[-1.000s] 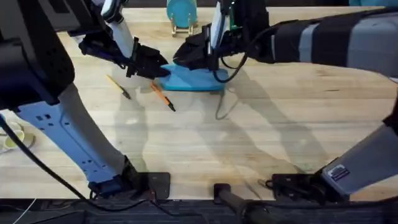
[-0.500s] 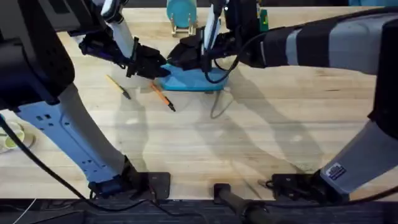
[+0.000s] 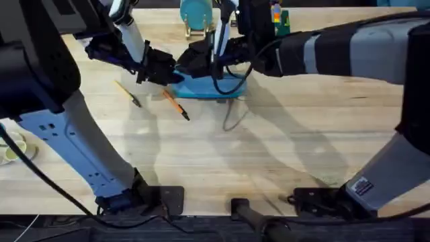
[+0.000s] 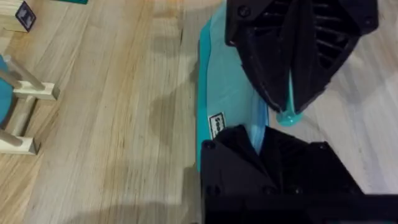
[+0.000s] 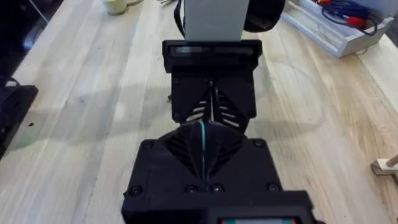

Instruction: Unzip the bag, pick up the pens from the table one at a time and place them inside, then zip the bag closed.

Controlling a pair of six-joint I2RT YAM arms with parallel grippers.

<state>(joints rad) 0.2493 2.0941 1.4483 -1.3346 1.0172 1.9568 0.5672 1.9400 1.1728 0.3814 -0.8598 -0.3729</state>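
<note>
The light blue bag [image 3: 213, 86] lies on the table [image 3: 282, 148] at the far middle. My left gripper [image 3: 168, 72] is shut on the bag's left end; in the left wrist view its fingers [image 4: 258, 142] pinch the teal fabric [image 4: 224, 93]. My right gripper [image 3: 187, 66] sits right beside it, shut on the teal zipper pull [image 4: 288, 116], which shows as a thin teal line between its own fingers [image 5: 202, 140]. The orange pen [image 3: 176, 104] lies just in front of the bag. Farther left lies the yellowish-tan pen [image 3: 127, 93].
A round teal disc on a wooden stand [image 3: 196, 15] stands behind the bag. A small green object [image 3: 281, 17] sits at the far edge. A grey tray with cables [image 5: 336, 25] lies off to one side in the right wrist view.
My right gripper has slid left along the top of the bag with the zipper pull, ending close against the left gripper. The left gripper and both pens have stayed put.
</note>
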